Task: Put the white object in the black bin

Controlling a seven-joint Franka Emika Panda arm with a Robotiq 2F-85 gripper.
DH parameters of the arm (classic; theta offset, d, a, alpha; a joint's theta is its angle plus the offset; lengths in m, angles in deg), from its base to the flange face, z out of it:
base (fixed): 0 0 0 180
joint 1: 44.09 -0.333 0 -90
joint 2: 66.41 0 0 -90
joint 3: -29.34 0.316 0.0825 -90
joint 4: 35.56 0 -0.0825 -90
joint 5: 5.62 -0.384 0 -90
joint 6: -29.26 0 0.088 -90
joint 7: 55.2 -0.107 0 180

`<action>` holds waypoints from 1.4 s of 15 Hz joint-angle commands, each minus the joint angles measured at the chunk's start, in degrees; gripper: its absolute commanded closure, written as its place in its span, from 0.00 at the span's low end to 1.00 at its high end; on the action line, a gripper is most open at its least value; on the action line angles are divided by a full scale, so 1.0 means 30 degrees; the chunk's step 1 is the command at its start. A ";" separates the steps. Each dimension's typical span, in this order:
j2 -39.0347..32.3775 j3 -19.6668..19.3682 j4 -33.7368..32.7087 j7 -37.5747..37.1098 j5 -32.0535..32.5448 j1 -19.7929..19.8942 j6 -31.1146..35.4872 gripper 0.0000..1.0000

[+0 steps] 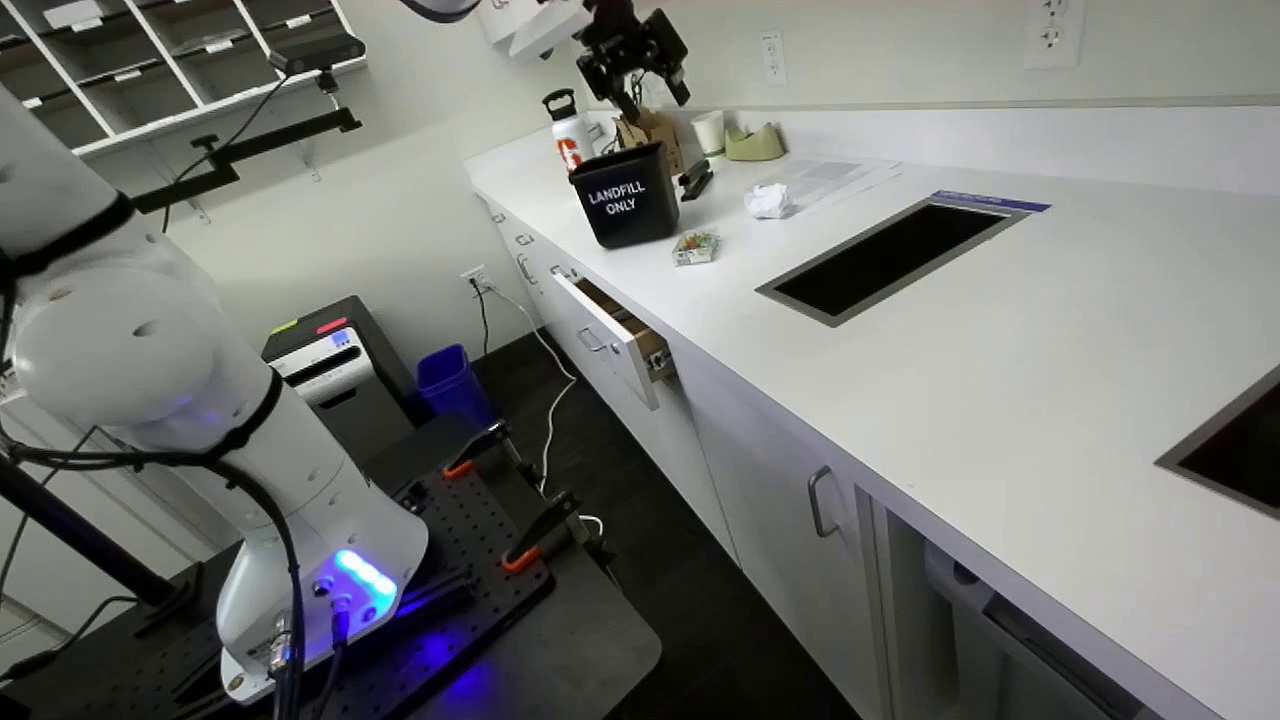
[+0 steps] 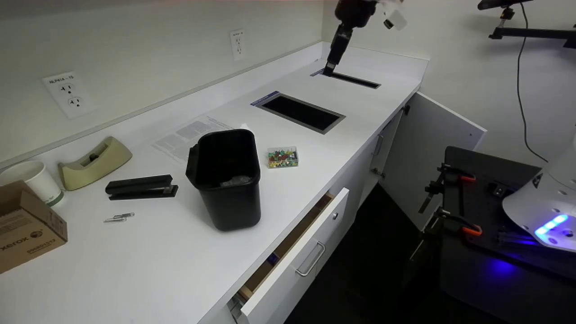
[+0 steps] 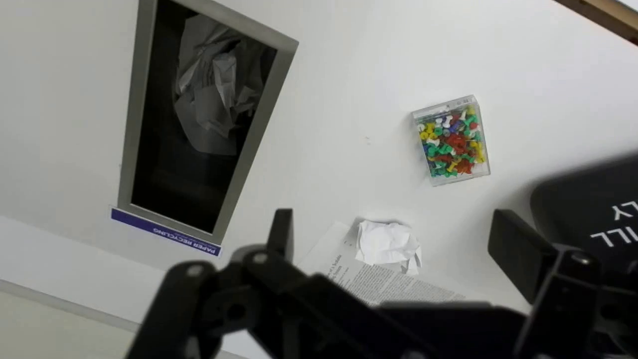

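The white object is a crumpled piece of paper (image 3: 386, 243) on the counter, partly over a printed sheet. It also shows in an exterior view (image 1: 768, 201). In an exterior view the bin hides nearly all of it. The black bin (image 1: 628, 198) stands upright near the counter's front edge, with white "LANDFILL ONLY" print; it also shows in an exterior view (image 2: 231, 202) with something crumpled inside. In the wrist view the bin (image 3: 593, 204) is at the right edge. My gripper (image 3: 400, 239) is open and empty above the counter, the paper framed between its fingers; it shows in both exterior views (image 1: 655, 105) (image 2: 330, 67).
A clear box of push pins (image 3: 452, 142) lies near the bin and paper. A framed paper-recycling cut-out (image 3: 130, 124) is beside them. A stapler (image 2: 141, 186), tape dispenser (image 2: 96, 162), cup (image 2: 33, 180) and cardboard box (image 2: 29, 229) stand around. A drawer (image 2: 299, 261) is open below the counter.
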 commanded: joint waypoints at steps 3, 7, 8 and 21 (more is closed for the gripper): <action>-0.2468 -0.0177 -0.1813 0.0441 -0.0178 -0.0051 -0.0040 0.00; -0.2860 -0.0186 -0.2319 0.0533 -0.0206 -0.0047 -0.0042 0.00; -0.3512 -0.0178 -0.2957 0.0414 -0.0376 -0.0049 0.0168 0.00; -1.3995 0.0425 -1.4149 0.1974 -0.0930 -0.0086 -0.0465 0.00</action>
